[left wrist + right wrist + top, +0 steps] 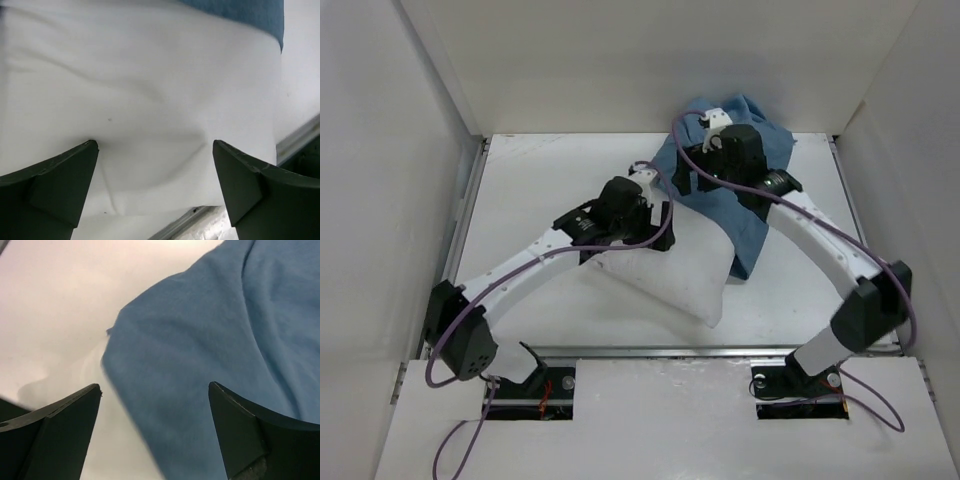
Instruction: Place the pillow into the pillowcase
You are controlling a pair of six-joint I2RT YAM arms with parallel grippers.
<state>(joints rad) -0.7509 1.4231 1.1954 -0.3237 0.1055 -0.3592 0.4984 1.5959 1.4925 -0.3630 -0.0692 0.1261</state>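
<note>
While the pillowcase (745, 215) lay under the far end of the pillow (665, 280), the left end effector (155, 167) and right end effector (155, 407) gaped wide, empty, above it.

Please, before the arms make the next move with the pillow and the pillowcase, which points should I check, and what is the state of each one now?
1. Left pincer open: ok, fingers apart over the plump white fabric pillow.
2. Right pincer open: ok, above the wrinkled slate-blue cloth pillowcase.
3. Pillow fully inside pillowcase: not ok, it lies bare.
4. Pillowcase opening found: cannot tell, the arms cover it.
5. Pillow resting on the white table: ok.
</note>
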